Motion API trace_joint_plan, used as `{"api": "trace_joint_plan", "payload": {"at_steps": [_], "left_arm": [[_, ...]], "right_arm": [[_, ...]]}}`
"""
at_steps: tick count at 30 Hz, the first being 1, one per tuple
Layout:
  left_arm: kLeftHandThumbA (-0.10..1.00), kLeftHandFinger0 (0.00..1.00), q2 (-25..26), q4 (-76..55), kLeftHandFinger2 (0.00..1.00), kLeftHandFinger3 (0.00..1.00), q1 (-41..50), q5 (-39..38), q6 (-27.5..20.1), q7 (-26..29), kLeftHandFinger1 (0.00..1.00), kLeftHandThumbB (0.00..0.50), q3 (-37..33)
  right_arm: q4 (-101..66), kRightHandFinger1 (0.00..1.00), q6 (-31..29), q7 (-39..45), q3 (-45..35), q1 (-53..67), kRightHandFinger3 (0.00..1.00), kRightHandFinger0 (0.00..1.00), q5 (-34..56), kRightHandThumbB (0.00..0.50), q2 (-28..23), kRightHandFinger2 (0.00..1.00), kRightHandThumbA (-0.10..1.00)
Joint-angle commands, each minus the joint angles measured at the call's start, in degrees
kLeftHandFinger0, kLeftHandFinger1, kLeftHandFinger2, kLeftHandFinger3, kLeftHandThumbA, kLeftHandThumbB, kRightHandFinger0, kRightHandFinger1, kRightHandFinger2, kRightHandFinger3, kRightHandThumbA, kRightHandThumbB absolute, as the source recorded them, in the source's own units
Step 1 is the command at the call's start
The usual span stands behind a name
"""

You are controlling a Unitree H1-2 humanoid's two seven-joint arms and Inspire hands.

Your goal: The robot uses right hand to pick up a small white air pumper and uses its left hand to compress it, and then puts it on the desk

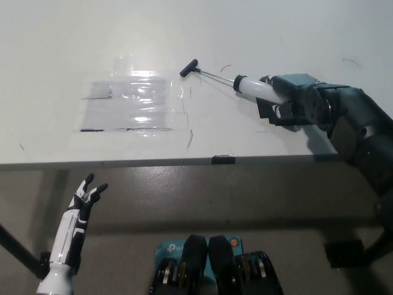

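Right hand: my black right hand (284, 101) is over the right part of the desk (55, 55), its fingers wrapped around the white barrel of the air pumper (242, 83).
Air pumper: it slants up and to the left out of my grip, white barrel nearest my hand, thin metal rod drawn out beyond it, black T-handle (188, 67) at the far end.
Hidden part: the near end of the barrel is covered by my fingers, so I cannot see how far it runs into my palm.
Lifted or resting: I cannot tell whether the handle end touches the desk or hangs just above it.
Left hand: my white left hand (85, 195) is low at the left, below the desk's front edge, well apart from the pumper, fingers spread and holding nothing.
Plastic sheet: a clear plastic sheet (132, 101) lies flat on the desk left of the handle; its edges are hard to trace because of glare.
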Motion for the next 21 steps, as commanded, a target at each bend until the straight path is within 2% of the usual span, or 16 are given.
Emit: {"api": "trace_joint_plan", "payload": {"at_steps": [1,5,9,13,16,20,21], "left_arm": [[1.00,1.00,1.09,-0.93,0.85,1.00,-1.27,-0.93,-1.88,-0.70,0.92,0.000,-0.14],[1.00,1.00,1.10,-0.91,0.84,1.00,-1.18,-1.40,-1.33,-1.09,0.93,0.019,-0.10],[1.00,1.00,1.12,-0.80,0.84,1.00,-1.17,-1.12,-1.65,-1.08,0.92,0.004,-0.08],[1.00,1.00,1.03,-0.50,0.83,1.00,-1.07,-1.22,-1.96,-1.16,0.92,0.000,-0.10],[1.00,1.00,0.98,-0.45,0.83,1.00,-1.36,-1.13,-2.16,-1.05,0.91,0.000,-0.01],[1.00,1.00,1.08,-0.91,0.84,1.00,-1.25,-0.95,-1.37,-1.08,0.91,0.000,0.10],[1.00,1.00,1.10,-1.06,0.84,1.00,-1.20,-1.40,-1.10,-1.29,0.91,0.000,0.15]], "right_arm": [[-0.02,0.64,-2.48,-3.85,-1.22,-1.60,0.94,0.12,0.03,0.132,-2.28,0.95,-0.10],[-0.44,0.66,-2.31,-4.14,-2.10,-1.82,1.00,0.14,0.22,0.123,-2.56,0.95,-0.10],[-0.98,0.66,-2.76,-4.57,-2.63,-1.75,1.00,0.15,0.40,0.126,-2.80,0.94,-0.10],[-2.32,0.62,-5.16,-6.34,-3.87,-0.79,0.96,0.13,1.07,0.137,-3.54,0.90,-0.10],[-4.83,0.58,-6.40,-6.40,-5.53,-0.14,0.92,0.10,1.82,0.120,-4.38,0.87,-0.10],[-16.36,0.53,-4.19,-2.44,-8.49,3.32,0.96,0.06,2.86,0.092,-6.68,0.85,-0.10],[-20.46,0.52,-3.44,-1.23,-9.15,4.74,0.91,0.06,2.97,0.090,-7.44,0.84,-0.10]]}}
